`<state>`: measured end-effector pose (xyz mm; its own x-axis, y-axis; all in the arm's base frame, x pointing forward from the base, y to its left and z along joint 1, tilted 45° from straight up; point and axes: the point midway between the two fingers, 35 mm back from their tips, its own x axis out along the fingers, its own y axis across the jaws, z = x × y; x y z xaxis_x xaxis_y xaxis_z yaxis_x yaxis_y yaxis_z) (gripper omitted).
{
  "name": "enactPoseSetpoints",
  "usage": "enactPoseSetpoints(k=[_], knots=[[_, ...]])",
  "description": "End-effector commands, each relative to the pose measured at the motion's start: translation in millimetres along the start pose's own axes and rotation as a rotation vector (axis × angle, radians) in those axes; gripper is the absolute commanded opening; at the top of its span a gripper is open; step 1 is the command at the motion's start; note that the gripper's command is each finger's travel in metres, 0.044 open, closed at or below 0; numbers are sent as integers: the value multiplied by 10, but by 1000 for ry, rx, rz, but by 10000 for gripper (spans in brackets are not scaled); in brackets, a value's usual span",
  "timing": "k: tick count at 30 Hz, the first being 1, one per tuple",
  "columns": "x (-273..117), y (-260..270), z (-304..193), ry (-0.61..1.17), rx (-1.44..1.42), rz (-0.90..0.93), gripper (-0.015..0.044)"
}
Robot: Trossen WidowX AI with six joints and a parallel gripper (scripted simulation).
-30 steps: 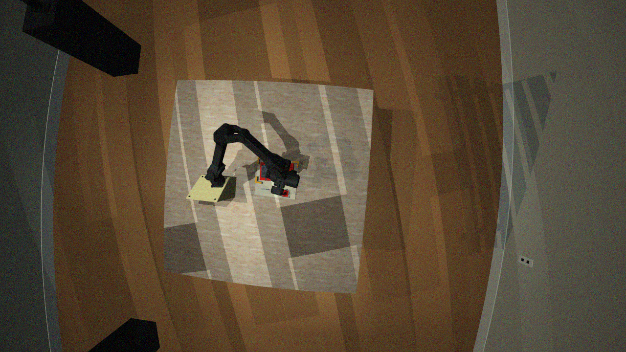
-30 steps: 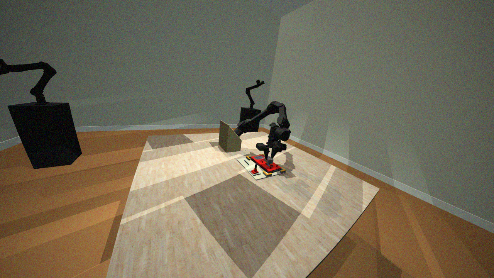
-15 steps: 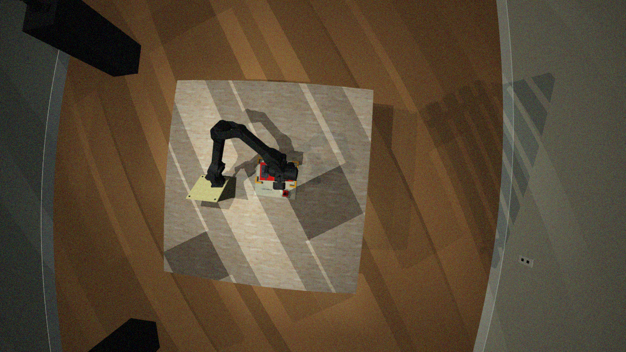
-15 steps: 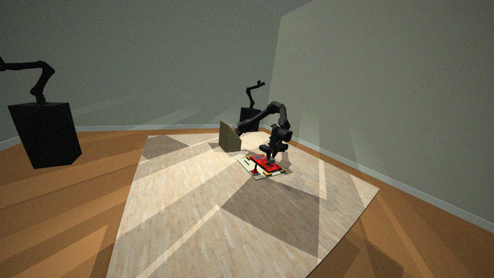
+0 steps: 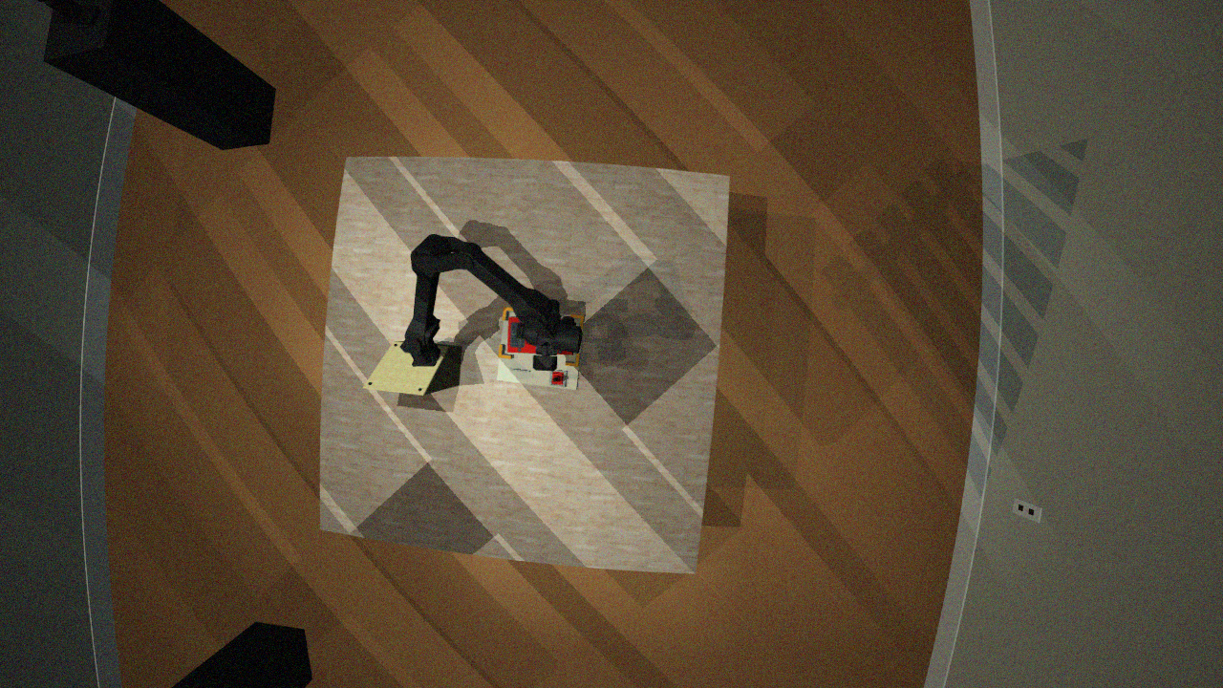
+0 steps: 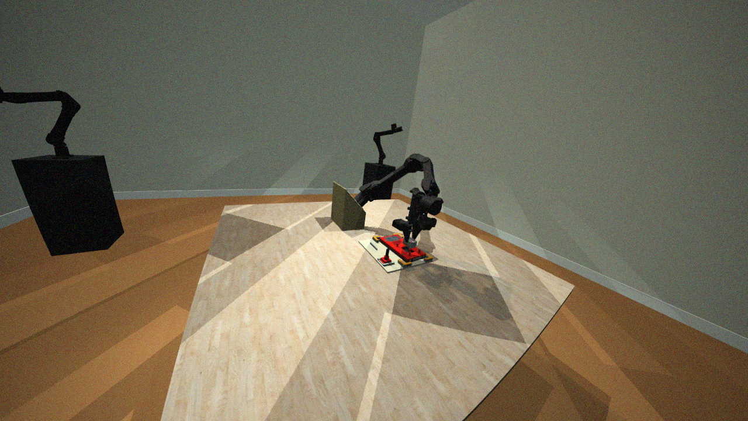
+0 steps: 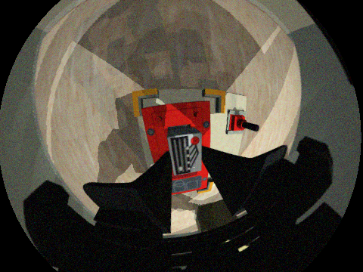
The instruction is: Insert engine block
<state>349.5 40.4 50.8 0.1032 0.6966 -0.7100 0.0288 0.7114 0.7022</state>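
My gripper points down over the car body and is shut on the engine block, a small grey block with dark stripes and a red dot on its top. The red car body lies flat on a pale plate. The block is over the middle of the body in the wrist view and hides the opening. Its top stands above the red surface. Its lower end, the slot and the rib are hidden, so I cannot tell whether it has entered the opening.
Orange corner brackets hold the body. A red base with a black stick stands beside it on the plate. A pale yellow sloped block stands by my arm's base. Black pedestals stand farther off.
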Motion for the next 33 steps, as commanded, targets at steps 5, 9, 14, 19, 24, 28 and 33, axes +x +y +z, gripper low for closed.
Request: enactPoseSetpoints(k=[5, 9, 14, 19, 24, 28, 33], knots=[[-2, 10, 4, -2, 8, 4, 158], [-2, 10, 4, -2, 8, 4, 158], [-3, 11, 4, -2, 2, 4, 158], [-4, 10, 4, -2, -1, 4, 158], [-4, 10, 3, -2, -11, 4, 158], [9, 10, 2, -2, -3, 4, 158], [23, 11, 2, -2, 7, 4, 158]])
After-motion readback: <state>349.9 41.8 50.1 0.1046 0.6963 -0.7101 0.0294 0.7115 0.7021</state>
